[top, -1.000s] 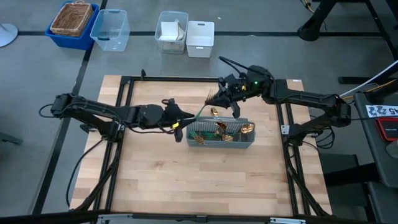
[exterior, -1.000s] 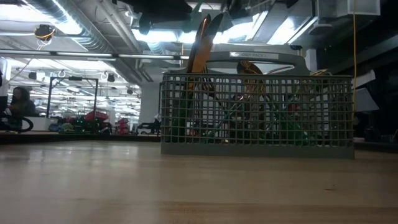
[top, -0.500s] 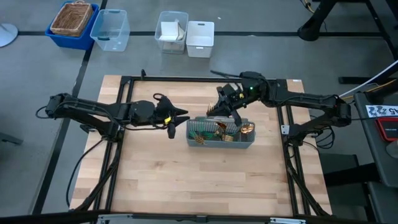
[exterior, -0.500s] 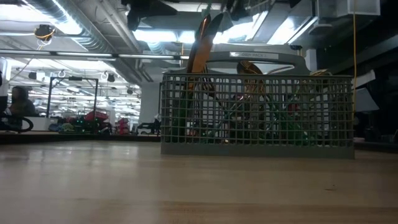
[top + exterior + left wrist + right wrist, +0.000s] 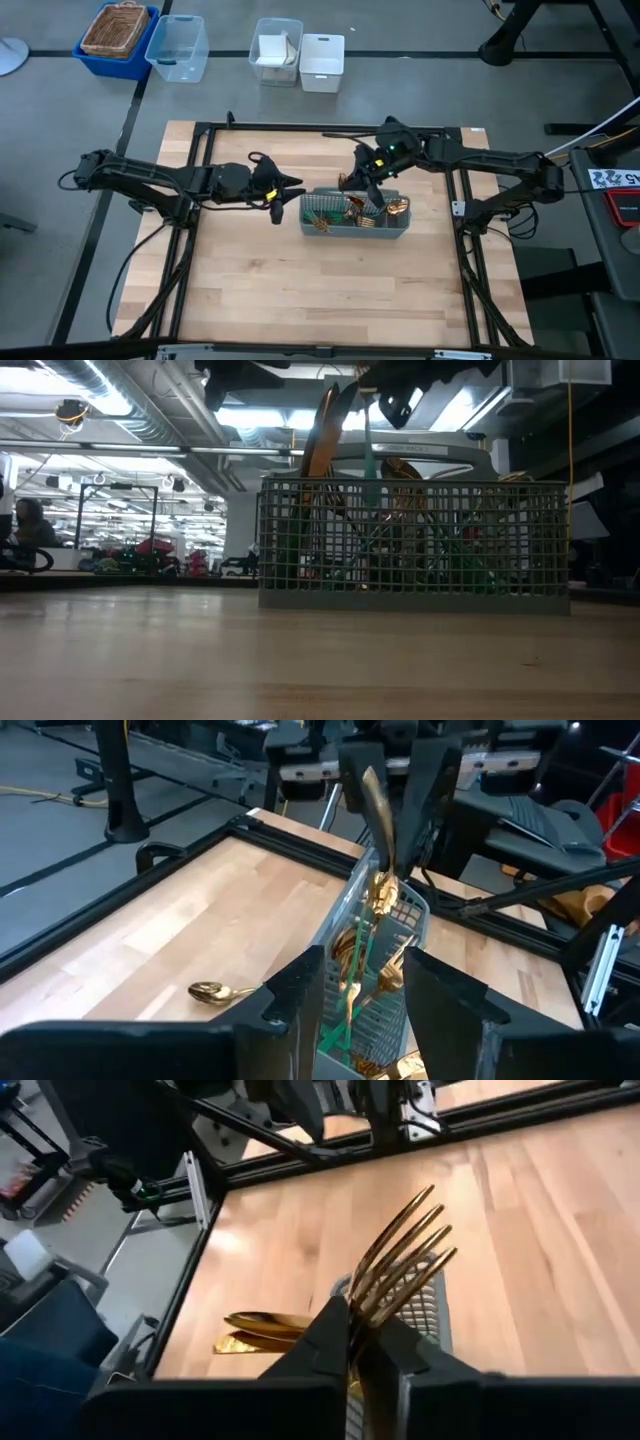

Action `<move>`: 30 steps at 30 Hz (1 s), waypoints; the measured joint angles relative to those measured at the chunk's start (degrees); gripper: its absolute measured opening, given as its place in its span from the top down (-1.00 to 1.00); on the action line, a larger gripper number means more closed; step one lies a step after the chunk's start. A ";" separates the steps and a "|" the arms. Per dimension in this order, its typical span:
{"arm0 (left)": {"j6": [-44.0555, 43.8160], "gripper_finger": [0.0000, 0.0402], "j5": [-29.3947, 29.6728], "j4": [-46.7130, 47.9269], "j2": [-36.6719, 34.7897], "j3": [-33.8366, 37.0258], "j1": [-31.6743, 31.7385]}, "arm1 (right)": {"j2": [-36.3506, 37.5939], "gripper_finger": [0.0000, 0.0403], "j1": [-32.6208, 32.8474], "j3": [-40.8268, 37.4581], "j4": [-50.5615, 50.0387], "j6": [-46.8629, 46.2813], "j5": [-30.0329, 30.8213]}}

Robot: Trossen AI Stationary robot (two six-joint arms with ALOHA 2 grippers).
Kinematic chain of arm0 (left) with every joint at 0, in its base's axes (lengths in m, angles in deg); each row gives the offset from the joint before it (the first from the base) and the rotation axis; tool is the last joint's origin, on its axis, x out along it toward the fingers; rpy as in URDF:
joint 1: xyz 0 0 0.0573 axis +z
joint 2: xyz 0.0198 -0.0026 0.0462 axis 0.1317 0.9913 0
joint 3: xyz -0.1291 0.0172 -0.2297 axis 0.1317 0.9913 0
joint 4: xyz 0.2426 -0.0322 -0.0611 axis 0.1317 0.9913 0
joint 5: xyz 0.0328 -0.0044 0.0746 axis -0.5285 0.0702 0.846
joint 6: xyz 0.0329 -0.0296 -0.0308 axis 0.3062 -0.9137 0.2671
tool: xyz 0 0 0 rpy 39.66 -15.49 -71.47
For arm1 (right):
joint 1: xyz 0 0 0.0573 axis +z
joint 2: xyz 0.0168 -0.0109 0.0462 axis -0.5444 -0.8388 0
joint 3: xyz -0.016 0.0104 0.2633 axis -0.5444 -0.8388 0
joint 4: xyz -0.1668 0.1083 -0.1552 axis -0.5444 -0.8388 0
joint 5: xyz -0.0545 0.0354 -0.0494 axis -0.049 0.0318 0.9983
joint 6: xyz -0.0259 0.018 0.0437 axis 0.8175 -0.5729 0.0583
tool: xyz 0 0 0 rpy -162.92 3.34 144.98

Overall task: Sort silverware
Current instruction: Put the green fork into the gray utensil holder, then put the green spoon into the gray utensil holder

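Note:
A grey mesh caddy stands mid-table with several gold, teal-handled pieces of silverware upright in it. My right gripper hangs over the caddy's far side, shut on a gold fork whose tines stand above the fingers. The fork's teal handle hangs down toward the caddy's rim. My left gripper is open, just left of the caddy and level with it, with nothing between its fingers. A gold spoon lies flat on the wood behind the caddy. My right gripper pinches the fork's neck, just below the tines, between its two fingers. The fingers slant down from the table's far right and lie across the fork. The fork stands nearly upright, tines up, with its handle hanging below the fingers; the handle's lower end is hidden.
Black frame rails run along the table's left, far and right sides. Beyond the far edge stand a blue bin with a wicker basket, a clear bin and two white bins. Bare wood lies in front of the caddy.
My right gripper has sunk toward the caddy and tipped downward, carrying the fork, which has swung from slanting to nearly upright over the caddy. My left gripper, which was at the fork's teal handle, has drawn back toward the table's left edge and stands clear of it.

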 joint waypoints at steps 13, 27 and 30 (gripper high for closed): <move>2.67 0.37 0.02 0.36 0.00 0.00 0.09 | -1.91 0.74 -0.04 0.04 -1.72 0.34 0.13; -7.93 0.37 0.00 1.90 -0.24 0.00 5.45 | 0.24 0.74 -3.23 11.68 -3.87 6.11 3.03; -11.88 0.37 -1.69 3.15 -0.26 0.00 8.86 | 0.36 0.74 -5.96 15.47 -6.59 8.56 5.65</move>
